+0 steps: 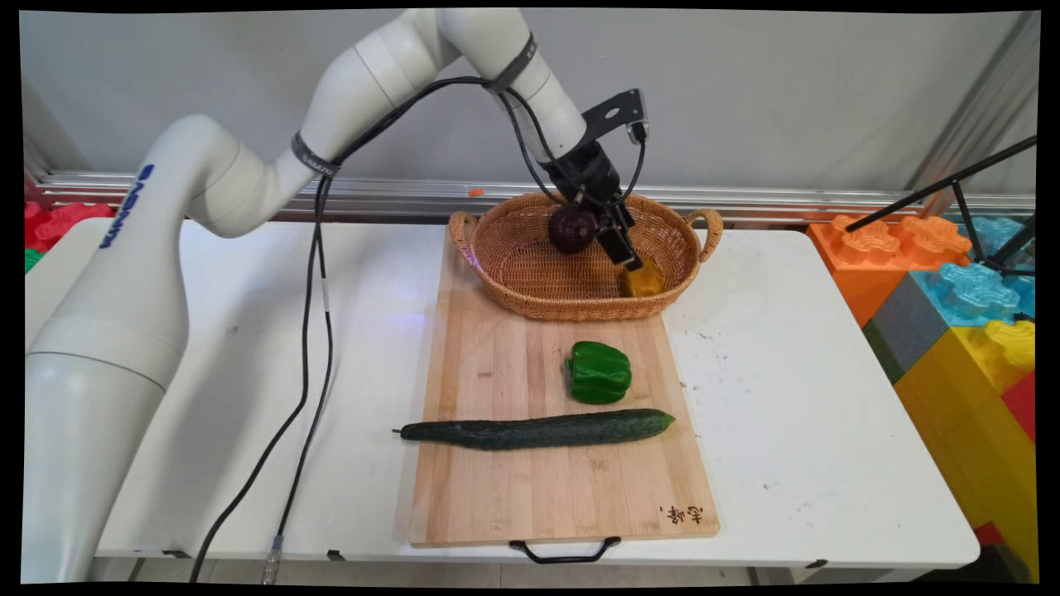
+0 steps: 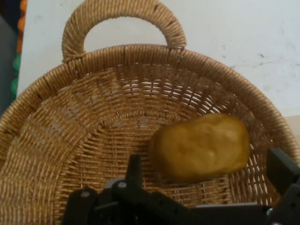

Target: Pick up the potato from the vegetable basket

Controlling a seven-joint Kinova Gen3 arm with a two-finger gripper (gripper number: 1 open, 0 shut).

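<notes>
Potato (image 2: 200, 147) below the spread fingers of the claw (image 2: 208, 180), inside the wicker basket (image 1: 505, 285).
A dark purple onion (image 1: 570, 230) lies beside it; a green pepper (image 1: 598, 372) and cucumber (image 1: 538, 430) rest on the cutting board (image 1: 489, 488) atop the worktop (image 1: 828, 430).

Items counted: one wicker basket (image 1: 530, 281), holding one yellow potato (image 1: 645, 280) and one dark purple round vegetable (image 1: 570, 229). One wooden cutting board (image 1: 497, 497), carrying one green bell pepper (image 1: 598, 372) and one cucumber (image 1: 538, 430). One white table (image 1: 828, 463). One gripper (image 1: 623, 252).
</notes>
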